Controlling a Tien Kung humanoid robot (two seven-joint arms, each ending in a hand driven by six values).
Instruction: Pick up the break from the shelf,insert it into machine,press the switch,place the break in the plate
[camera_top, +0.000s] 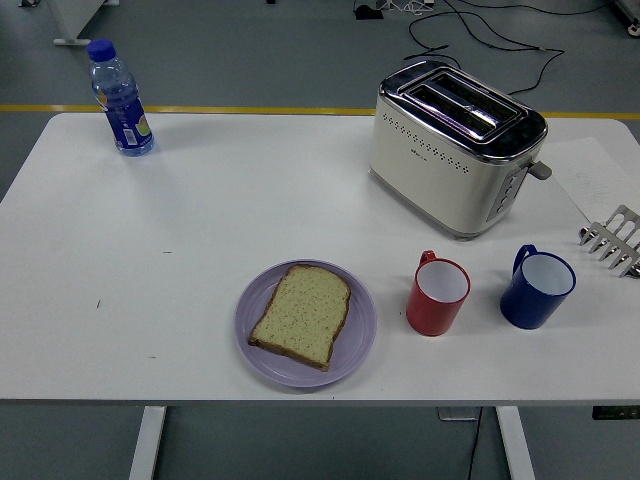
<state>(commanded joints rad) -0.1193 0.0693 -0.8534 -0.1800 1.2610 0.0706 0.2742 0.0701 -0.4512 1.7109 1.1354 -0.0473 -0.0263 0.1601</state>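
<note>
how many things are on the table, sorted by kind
mugs: 2, a red mug and a blue mug
bottle: 1
toaster: 1
plate: 1
bread slice: 1, lying on the plate
metal rack: 1, partly cut off at the right edge
total: 7

A red mug (438, 295) stood on the white worktop (200, 230), with a blue mug (537, 288) just to its right and a blue-capped water bottle (119, 99) far off toward the back-left corner.
</note>
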